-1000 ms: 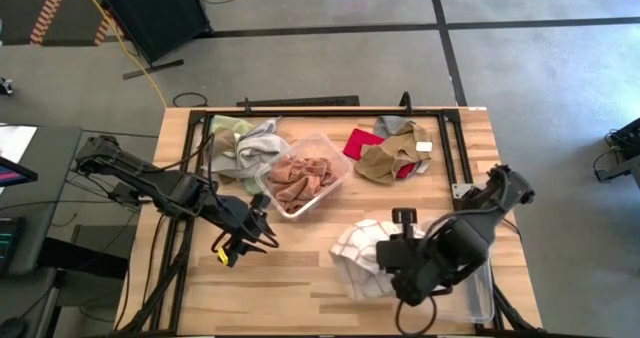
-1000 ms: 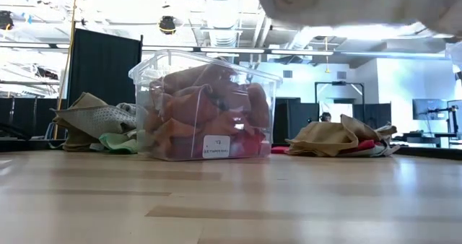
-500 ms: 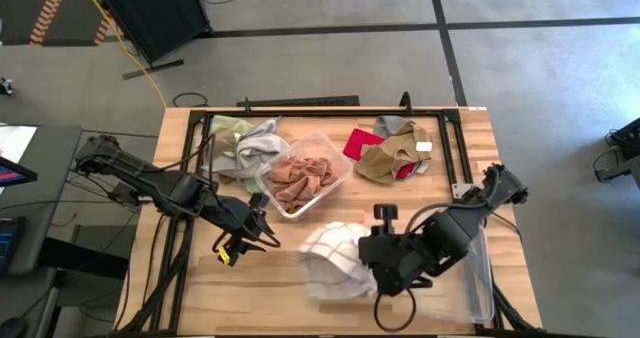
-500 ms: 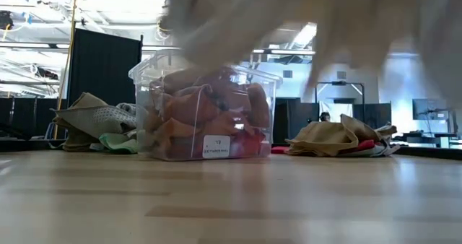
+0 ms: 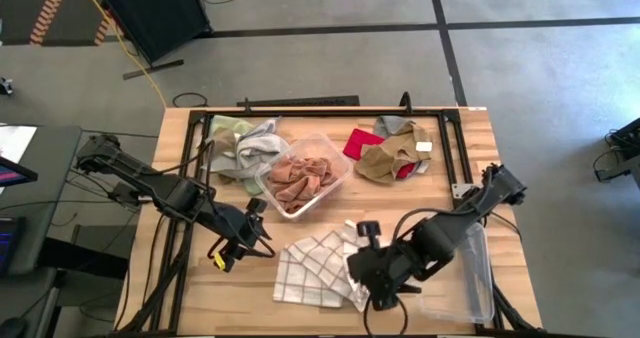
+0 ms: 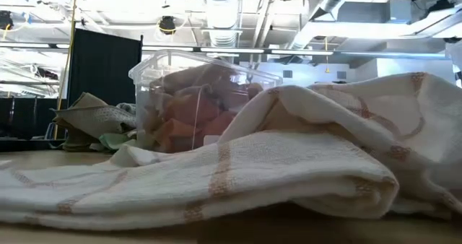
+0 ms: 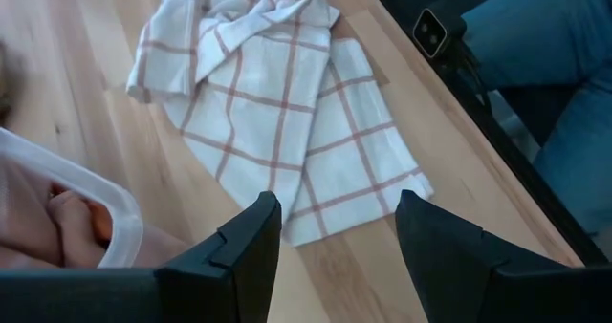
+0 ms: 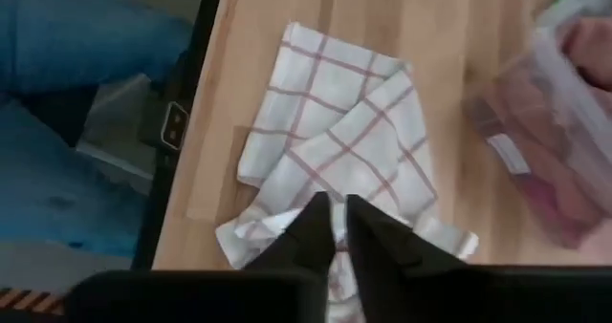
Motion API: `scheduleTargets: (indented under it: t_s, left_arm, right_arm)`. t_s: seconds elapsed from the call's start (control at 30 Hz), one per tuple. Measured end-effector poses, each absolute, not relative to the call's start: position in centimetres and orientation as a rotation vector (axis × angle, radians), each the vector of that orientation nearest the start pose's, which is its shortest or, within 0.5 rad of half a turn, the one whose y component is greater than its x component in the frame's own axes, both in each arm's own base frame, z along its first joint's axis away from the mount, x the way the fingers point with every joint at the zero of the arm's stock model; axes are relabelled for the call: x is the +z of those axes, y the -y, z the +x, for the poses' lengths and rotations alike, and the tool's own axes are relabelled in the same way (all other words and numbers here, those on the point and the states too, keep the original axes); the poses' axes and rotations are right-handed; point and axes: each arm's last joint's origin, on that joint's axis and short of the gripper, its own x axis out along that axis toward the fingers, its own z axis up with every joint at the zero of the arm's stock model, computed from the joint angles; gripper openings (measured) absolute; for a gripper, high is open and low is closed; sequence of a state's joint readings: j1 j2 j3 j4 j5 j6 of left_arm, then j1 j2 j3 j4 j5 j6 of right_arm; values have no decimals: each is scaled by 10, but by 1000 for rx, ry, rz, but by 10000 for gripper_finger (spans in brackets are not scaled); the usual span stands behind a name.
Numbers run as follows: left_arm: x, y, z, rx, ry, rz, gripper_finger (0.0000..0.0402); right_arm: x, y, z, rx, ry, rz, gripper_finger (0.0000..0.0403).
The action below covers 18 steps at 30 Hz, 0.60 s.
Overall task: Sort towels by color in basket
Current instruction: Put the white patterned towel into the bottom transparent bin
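A: Where does the white checked towel (image 5: 318,270) lie?

B: Loosely folded over and rumpled on the wooden counter (image 5: 470,148), in front of the clear plastic tub (image 5: 305,173), well apart from it. In the low view the cloth (image 6: 216,179) fills the foreground and half hides the tub (image 6: 173,92).

A: And the right hand (image 5: 362,278)?

B: It sits at the towel's edge, on the side away from the left arm. In its wrist view the two dark fingers (image 8: 311,232) stand nearly together with the towel's edge (image 8: 335,161) at their tips; I cannot tell whether cloth is pinched between them.

A: The left hand (image 5: 240,246)?

B: It hangs beside the tub's near corner, its fingers (image 7: 239,247) spread apart with nothing between them, the checked towel (image 7: 277,103) beyond.

A: What is in the tub?

B: Rust-orange towels (image 5: 300,176). Behind it, at one side, lies a heap of grey and pale green cloths (image 5: 243,143); at the other side a heap of tan-brown cloth (image 5: 390,156) with a red one (image 5: 360,141) touching it
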<state>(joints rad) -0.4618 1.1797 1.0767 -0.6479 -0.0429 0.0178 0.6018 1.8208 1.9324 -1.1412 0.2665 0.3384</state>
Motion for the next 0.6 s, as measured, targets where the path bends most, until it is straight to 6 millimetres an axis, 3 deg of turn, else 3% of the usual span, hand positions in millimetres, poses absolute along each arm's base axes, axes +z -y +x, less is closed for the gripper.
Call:
scheduleTargets:
  t_s: [0.33, 0.47, 0.6]
  left_arm:
    - [314, 105, 214, -392, -761, 180, 196]
    - [314, 105, 214, -390, -766, 178, 196]
    - [314, 105, 214, -389, -766, 175, 196]
  right_arm:
    - [302, -201, 327, 83, -996, -70, 309]
    - [276, -198, 333, 79, -977, -51, 361]
    - [255, -192, 336, 85, -974, -38, 380]
